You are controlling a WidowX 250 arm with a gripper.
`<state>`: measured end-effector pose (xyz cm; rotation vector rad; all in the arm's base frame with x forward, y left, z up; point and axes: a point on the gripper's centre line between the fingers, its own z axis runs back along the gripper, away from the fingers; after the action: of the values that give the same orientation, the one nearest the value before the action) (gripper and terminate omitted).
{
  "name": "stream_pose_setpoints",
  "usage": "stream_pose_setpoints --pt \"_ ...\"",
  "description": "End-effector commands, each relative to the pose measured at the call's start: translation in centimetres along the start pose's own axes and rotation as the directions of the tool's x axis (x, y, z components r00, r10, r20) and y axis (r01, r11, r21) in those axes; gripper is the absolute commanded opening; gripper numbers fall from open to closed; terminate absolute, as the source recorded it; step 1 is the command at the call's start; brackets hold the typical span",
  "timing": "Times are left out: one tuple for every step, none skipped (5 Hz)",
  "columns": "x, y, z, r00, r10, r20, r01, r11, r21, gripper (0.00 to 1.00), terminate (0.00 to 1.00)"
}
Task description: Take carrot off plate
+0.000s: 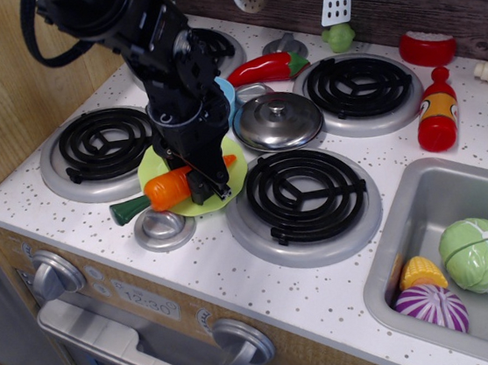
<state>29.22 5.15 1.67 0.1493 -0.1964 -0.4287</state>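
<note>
Green stem end of the carrot (164,189) pokes off the left edge of the plate (237,171), orange body lying tilted across it, and my gripper (206,183) is clamped around its middle. That's the grasp step, I reckon; next I must lift clear and set it down beyond the plate's rim.
</note>
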Motion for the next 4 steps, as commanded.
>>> stream_pose_setpoints --pt "0.8 3.8 3.4 1.0 0.005 -0.011 -0.005 0.996 0.084 0.0 0.0" --pt "0.3 7.4 4.0 1.0 0.005 -0.028 -0.001 0.99 0.139 0.0 0.0" --pt "-0.5 10.5 2.6 0.999 0.019 -0.041 -0.013 0.988 0.157 0.0 0.0" --pt "-1.1 11.8 1.0 0.999 0.029 -0.012 -0.027 0.984 0.177 0.0 0.0"
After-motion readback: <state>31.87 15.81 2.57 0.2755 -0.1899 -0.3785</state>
